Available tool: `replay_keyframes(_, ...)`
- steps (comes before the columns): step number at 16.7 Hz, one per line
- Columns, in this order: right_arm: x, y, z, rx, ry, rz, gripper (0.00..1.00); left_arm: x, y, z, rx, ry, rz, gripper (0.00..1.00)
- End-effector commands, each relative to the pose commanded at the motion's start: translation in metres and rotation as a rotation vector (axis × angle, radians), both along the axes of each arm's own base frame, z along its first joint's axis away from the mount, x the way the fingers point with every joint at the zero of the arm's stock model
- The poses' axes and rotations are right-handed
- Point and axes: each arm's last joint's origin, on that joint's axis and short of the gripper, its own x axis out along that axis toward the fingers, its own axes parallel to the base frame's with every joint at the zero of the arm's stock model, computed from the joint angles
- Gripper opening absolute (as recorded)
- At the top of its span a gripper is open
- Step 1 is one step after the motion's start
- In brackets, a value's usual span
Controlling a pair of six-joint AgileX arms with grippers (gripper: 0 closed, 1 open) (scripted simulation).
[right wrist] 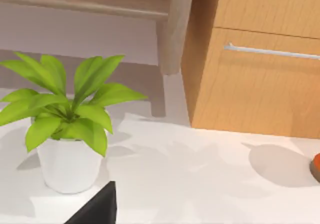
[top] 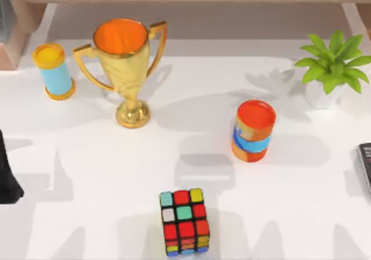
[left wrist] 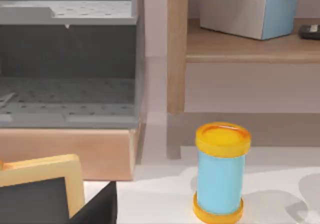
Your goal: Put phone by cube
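**STATUS: BOTH ARMS AT THE TABLE EDGES, CUBE NEAR FRONT CENTRE**

1. Arm pose. A black object stands at the left edge of the table in the top view. My left arm's wrist camera faces the back left corner. My right arm's wrist camera faces the back right corner. For the left claw and the right claw alike, I cannot tell whether they are apart or together.

2. Task items. The 3x3 puzzle cube with a black frame and coloured squares stands near the front edge of the table, about mid-width, with nothing touching it. A dark flat object with pale markings lies at the right edge, cut off by the frame and well apart from the cube. I cannot tell whether it is the phone.

3. Containers.
- The gold two-handled trophy cup stands upright at the back left. Its bowl is orange inside.
- The light blue cylinder with yellow end caps stands just left of the trophy.
- The orange can with a blue band stands right of centre.
- The green leafy plant in a white pot stands at the back right.

4. Surface and room. The table is white. Behind it are a wooden shelf holding a grey and blue box, a grey perforated rack, and a wooden cabinet with a metal handle.
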Motion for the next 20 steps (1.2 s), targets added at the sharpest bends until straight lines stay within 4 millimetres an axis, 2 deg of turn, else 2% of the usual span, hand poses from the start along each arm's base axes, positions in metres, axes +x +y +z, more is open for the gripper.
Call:
replay_keyframes(4, 0.03, -0.012, 0.031, -0.134, 0.291, -0.025, 1.0, 0.0, 0.0, 0.0, 0.0, 0.0, 0.0, 1.0)
replay_keyframes(6, 0.056, -0.023, 0.039, -0.19, 0.477, -0.015, 1.0, 0.0, 0.0, 0.0, 0.0, 0.0, 0.0, 1.0)
replay_keyframes(8, 0.087, -0.038, 0.039, -0.23, 0.671, 0.014, 1.0, 0.0, 0.0, 0.0, 0.0, 0.0, 0.0, 1.0)
replay_keyframes(10, 0.118, -0.055, 0.031, -0.252, 0.859, 0.063, 1.0, 0.0, 0.0, 0.0, 0.0, 0.0, 0.0, 1.0)
replay_keyframes(14, 0.17, -0.094, 0.0, -0.256, 1.16, 0.191, 1.0, 0.0, 0.0, 0.0, 0.0, 0.0, 0.0, 1.0)
replay_keyframes(17, 0.197, -0.119, -0.023, -0.244, 1.298, 0.281, 1.0, 0.0, 0.0, 0.0, 0.0, 0.0, 0.0, 1.0)
replay_keyframes(20, 0.212, -0.139, -0.041, -0.234, 1.373, 0.345, 1.0, 0.0, 0.0, 0.0, 0.0, 0.0, 0.0, 1.0)
